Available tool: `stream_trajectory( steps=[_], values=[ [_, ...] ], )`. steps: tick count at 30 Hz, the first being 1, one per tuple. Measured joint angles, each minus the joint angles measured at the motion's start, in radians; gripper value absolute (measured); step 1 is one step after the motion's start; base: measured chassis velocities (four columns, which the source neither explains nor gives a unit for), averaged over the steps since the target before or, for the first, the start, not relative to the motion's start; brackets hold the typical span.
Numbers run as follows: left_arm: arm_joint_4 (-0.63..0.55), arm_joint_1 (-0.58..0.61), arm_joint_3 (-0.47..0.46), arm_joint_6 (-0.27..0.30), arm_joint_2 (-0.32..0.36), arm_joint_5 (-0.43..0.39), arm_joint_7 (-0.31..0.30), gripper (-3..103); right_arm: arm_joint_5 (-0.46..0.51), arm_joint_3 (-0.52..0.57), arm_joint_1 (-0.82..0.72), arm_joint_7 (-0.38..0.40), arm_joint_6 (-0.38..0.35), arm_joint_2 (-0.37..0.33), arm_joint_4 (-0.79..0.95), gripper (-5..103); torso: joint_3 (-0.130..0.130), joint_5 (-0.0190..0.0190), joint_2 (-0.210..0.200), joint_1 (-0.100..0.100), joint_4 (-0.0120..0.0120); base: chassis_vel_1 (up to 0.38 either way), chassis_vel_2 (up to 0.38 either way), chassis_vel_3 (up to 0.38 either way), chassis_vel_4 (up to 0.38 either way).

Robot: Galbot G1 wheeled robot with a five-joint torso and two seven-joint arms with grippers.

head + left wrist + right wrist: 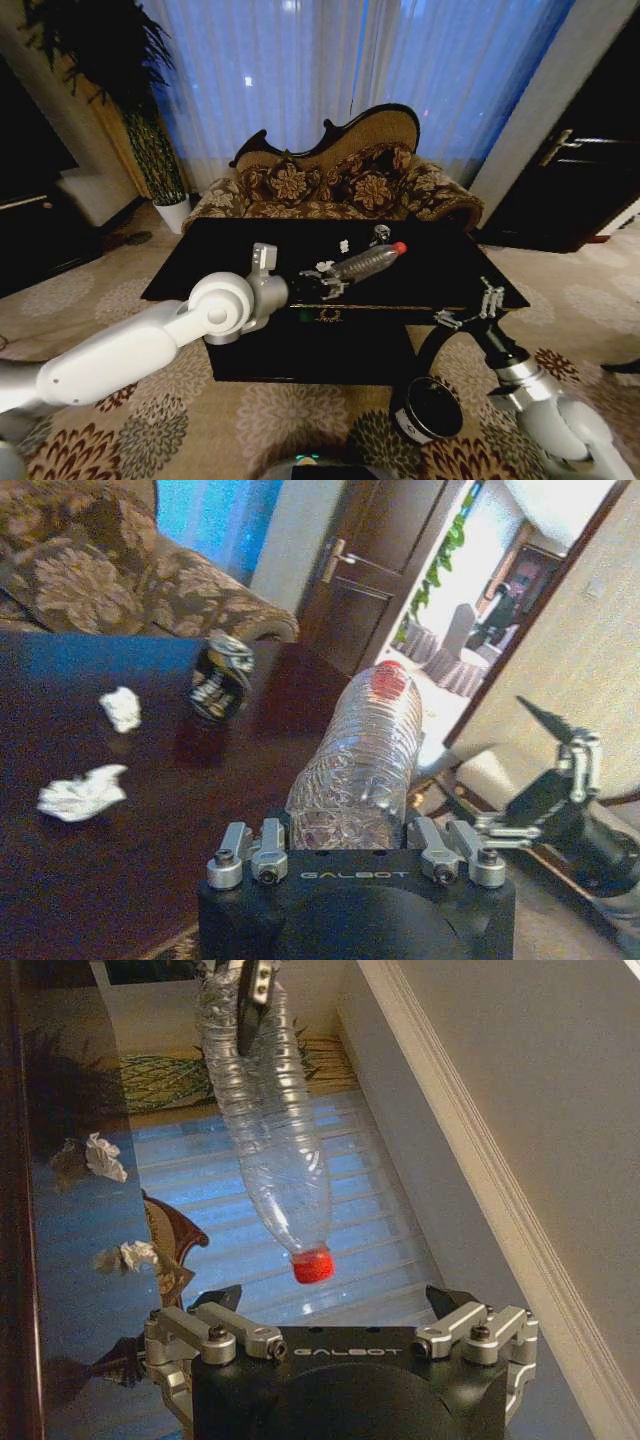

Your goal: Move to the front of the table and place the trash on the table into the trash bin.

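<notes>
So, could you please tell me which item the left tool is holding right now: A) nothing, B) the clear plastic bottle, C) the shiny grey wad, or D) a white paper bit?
B: the left tool grips the clear plastic bottle by its base, red cap pointing away.

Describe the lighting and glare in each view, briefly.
Head view: dim room, blue glow through the curtains, the table nearly black. Left wrist view: bright doorway washes out the background behind the bottle in the left hand. Right wrist view: glossy tabletop dimly mirrors the curtains, which show directly as blue streaks beyond the right hand.
</notes>
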Motion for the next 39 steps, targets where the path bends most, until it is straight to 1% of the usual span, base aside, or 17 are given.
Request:
stream_trajectory(
  steps=[8, 12, 15, 22, 28, 30, 34, 35, 39],
  values=[
    [-0.006, 0.003, 0.029, -0.018, -0.022, -0.008, -0.006, 47, -0.015, -0.01, 0.007, 0.001, 0.001, 0.002, -0.007, 100, 0.0, -0.0001, 0.0, 0.0, 0.0, 0.0, 0.0, 0.0, 0.0],
    [-0.004, 0.009, 0.045, -0.033, -0.045, 0.0, -0.01, 47, -0.023, -0.016, 0.011, 0.001, 0.001, 0.006, -0.007, 100, 0.0, -0.0001, 0.0, 0.0, 0.0002, 0.0, 0.0, 0.0, 0.0],
    [0.001, 0.006, 0.057, -0.045, -0.078, 0.0, -0.02, 47, -0.038, -0.023, 0.01, 0.001, 0.002, 0.018, -0.002, 100, 0.0, -0.0001, 0.0, 0.0, 0.0, 0.0, 0.0, 0.0, 0.0],
    [0.018, -0.007, 0.065, -0.058, -0.112, -0.009, -0.032, 47, -0.049, -0.027, -0.003, 0.001, 0.007, 0.033, 0.011, 100, 0.0, -0.0001, 0.0, 0.0, 0.0, 0.0, 0.0, 0.0, 0.0],
    [0.023, -0.005, 0.087, -0.074, -0.14, -0.005, -0.041, 47, -0.053, -0.027, -0.008, -0.003, 0.008, 0.041, 0.027, 100, 0.0, -0.0001, 0.0, 0.0, 0.0001, 0.0, 0.0, 0.0, 0.0],
    [0.019, -0.006, 0.109, -0.087, -0.156, -0.001, -0.044, 47, -0.065, -0.029, -0.008, -0.004, 0.009, 0.049, 0.031, 100, 0.0, -0.0001, 0.0, 0.0, 0.0001, 0.0, 0.0, 0.0, 0.0],
    [0.019, -0.009, 0.127, -0.092, -0.176, 0.001, -0.052, 47, -0.069, -0.033, -0.008, -0.004, 0.01, 0.054, 0.031, 100, 0.0, -0.0001, 0.0, 0.0, 0.0, 0.0, 0.0, 0.0, 0.0],
    [0.024, -0.012, 0.136, -0.093, -0.194, -0.001, -0.062, 47, -0.07, -0.036, -0.008, -0.004, 0.01, 0.057, 0.031, 100, 0.0, -0.0001, 0.0, 0.0, 0.0, 0.0, 0.0, 0.0, 0.0],
    [0.027, -0.013, 0.152, -0.094, -0.202, -0.003, -0.069, 46, -0.07, -0.038, -0.009, -0.005, 0.01, 0.062, 0.031, 100, 0.0, 0.0, 0.0, 0.0, 0.0, 0.0, 0.0, 0.0, 0.0]
  ],
)
